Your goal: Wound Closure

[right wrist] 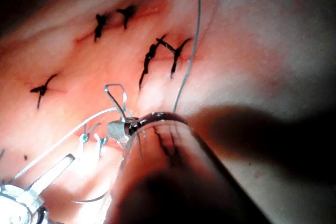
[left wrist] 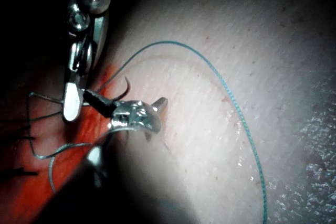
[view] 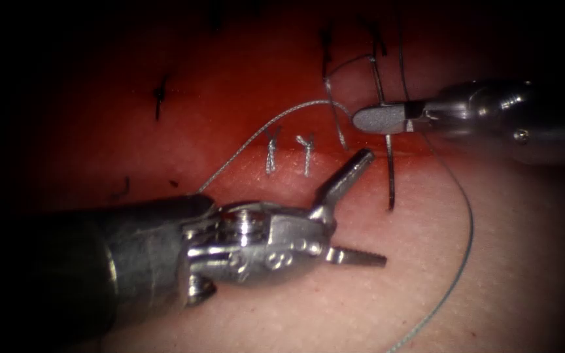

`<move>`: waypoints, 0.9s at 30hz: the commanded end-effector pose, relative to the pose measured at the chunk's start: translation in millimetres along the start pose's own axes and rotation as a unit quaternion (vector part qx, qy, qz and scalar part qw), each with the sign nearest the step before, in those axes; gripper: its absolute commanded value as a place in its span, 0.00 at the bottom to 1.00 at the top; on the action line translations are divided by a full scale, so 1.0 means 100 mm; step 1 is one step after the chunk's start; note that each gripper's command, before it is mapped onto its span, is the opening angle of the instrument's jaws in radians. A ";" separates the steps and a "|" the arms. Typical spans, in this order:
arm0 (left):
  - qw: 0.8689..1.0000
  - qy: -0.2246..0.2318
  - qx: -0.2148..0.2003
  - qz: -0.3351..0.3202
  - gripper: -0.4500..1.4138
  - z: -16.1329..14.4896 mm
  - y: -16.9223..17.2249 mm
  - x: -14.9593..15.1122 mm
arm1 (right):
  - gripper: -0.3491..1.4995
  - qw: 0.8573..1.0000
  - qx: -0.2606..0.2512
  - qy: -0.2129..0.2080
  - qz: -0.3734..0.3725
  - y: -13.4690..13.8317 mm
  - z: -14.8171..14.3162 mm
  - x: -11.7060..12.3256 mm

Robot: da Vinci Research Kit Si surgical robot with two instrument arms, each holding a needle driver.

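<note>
Spreading the left claw [view: 369,208] wide just beside the cut [view: 243,160], gripping nothing. Clamping the right claw [view: 377,119] shut on the needle [view: 390,176], seemingly near the middle of its curve, right at the cut; letting one end of the curve cross the cut onto the pale tissue [view: 295,314], without showing whether the tip is entering it. Trailing thread [view: 471,229] in a slack loop away from the cut, near two stitches [view: 271,153] lying across it. Judging the needle stiff, thin, slick and prone to swivelling, so best gripped on the body, clear of the point; judging the thread light and limp.
</note>
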 end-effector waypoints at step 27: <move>0.955 -0.117 -0.186 -0.199 0.00 0.054 -0.056 -0.099 | 0.00 0.941 0.065 0.120 -0.309 -0.013 0.004 0.025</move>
